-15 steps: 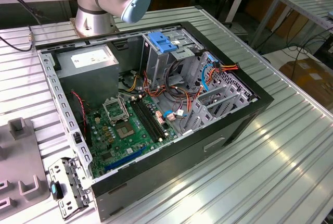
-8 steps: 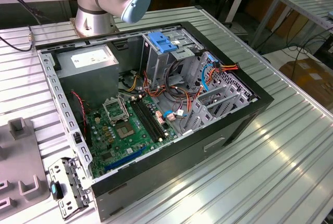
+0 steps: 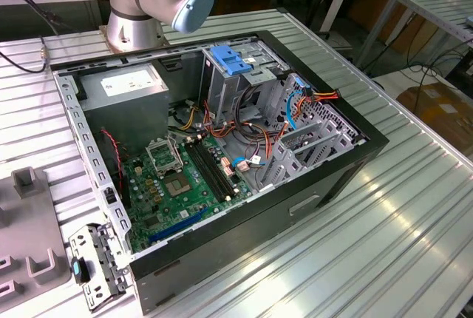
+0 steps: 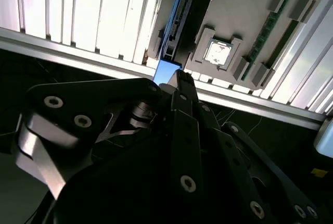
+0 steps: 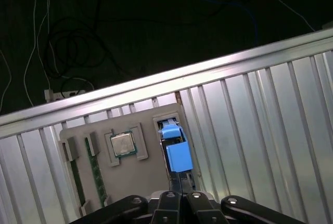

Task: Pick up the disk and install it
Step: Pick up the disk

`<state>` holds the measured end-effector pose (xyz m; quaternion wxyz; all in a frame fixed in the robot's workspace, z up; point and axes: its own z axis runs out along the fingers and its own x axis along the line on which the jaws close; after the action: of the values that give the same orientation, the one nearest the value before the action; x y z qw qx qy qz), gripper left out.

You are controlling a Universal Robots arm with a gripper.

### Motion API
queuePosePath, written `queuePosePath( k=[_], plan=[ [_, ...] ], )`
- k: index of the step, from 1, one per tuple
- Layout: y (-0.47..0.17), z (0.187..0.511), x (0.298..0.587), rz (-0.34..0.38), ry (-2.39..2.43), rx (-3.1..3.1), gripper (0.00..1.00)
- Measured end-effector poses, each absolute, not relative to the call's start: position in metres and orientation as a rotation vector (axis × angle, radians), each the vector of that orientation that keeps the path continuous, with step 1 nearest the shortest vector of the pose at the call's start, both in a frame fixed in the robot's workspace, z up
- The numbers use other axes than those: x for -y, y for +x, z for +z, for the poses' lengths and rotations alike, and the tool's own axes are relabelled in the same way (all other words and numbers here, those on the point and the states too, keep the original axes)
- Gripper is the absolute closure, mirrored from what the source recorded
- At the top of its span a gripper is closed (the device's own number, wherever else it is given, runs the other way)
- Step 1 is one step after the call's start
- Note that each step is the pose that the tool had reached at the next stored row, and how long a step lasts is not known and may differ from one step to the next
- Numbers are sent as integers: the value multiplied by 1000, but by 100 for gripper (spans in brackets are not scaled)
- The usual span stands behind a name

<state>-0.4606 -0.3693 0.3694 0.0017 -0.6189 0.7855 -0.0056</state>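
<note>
My pincer (image 5: 181,181) over the disk (image 5: 177,153)
Disk stands edgewise in the tray (image 5: 145,177) slot, dead ahead, lengthwise to me; grip state cannot be told.

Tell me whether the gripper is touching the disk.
Cannot tell. In the first wrist view the gripper overlaps the blue edge of the disk, hiding whether they meet.

Exterior view: high, angled down on open computer case (image 3: 222,148) atop ribbed desk (image 3: 399,207), mid-range. Both wrist views: close, sighting along tool (image 5: 180,182) onto grey tray (image 5: 151,177) at desk edge, from opposing sides.
</note>
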Motion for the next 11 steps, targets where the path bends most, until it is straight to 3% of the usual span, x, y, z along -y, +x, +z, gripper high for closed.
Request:
queuePosePath(
  k=[4, 9, 11],
  plan=[
    [-462, 362, 369, -17, -2061, -2365, 89],
    [-463, 350, 369, -16, -2245, -2190, 58],
    [-466, 346, 369, -15, -2261, -2174, 58]
  ],
)
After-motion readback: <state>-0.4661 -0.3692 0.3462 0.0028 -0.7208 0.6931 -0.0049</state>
